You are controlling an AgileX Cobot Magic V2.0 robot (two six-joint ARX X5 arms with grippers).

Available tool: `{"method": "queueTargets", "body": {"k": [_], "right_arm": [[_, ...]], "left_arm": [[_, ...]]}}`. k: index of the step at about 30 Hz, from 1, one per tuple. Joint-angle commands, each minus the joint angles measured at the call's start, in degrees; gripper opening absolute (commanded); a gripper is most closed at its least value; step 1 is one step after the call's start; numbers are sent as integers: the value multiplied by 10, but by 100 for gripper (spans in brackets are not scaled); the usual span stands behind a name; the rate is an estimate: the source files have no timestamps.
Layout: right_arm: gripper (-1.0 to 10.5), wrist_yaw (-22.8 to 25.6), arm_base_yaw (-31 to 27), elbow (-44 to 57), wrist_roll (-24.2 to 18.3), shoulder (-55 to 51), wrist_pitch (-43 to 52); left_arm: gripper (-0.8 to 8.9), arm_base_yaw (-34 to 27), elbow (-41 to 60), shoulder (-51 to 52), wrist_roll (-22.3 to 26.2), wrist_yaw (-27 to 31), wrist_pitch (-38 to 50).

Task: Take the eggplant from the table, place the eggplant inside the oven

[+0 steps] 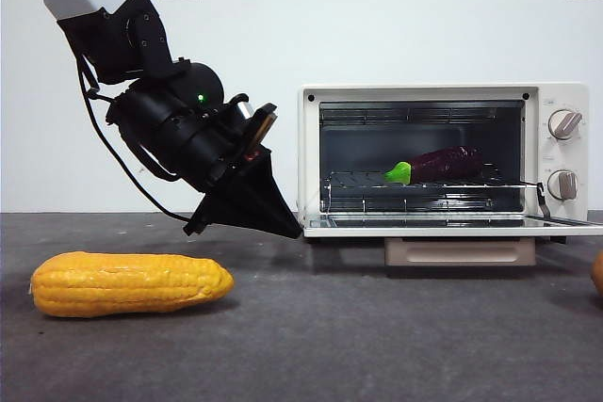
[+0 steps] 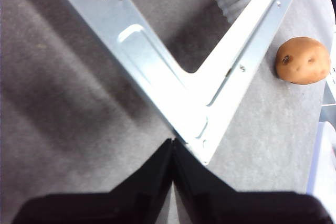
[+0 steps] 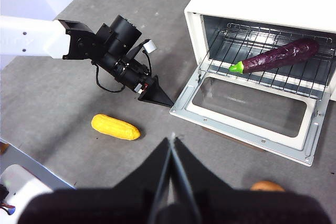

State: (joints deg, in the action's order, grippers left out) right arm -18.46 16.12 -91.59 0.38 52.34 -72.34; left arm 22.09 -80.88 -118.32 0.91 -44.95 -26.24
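Purple eggplant [image 1: 443, 165] already lies on the rack inside the oven [image 1: 443, 91]. The left gripper [image 1: 283, 225], jaws together and empty, sits at the corner of the open door [image 3: 247, 135]; it may catch the door. The right gripper [image 3: 171, 145], jaws together, waits above the tabletop [image 1: 301, 327].

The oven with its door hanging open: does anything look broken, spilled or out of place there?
Nothing stands out. The eggplant lies on the rack inside the oven, and the shut left gripper sits at the corner of the open door.
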Motion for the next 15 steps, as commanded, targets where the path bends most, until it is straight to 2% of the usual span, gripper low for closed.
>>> {"method": "queueTargets", "body": {"k": [1,15], "right_arm": [[-10,-2,0,-1,-5,-1,3],[-10,-2,0,-1,-5,-1,2]], "left_arm": [[-6,-7,6,-11,7,0,5],[-6,2,6,-14,6,12,21]]}}
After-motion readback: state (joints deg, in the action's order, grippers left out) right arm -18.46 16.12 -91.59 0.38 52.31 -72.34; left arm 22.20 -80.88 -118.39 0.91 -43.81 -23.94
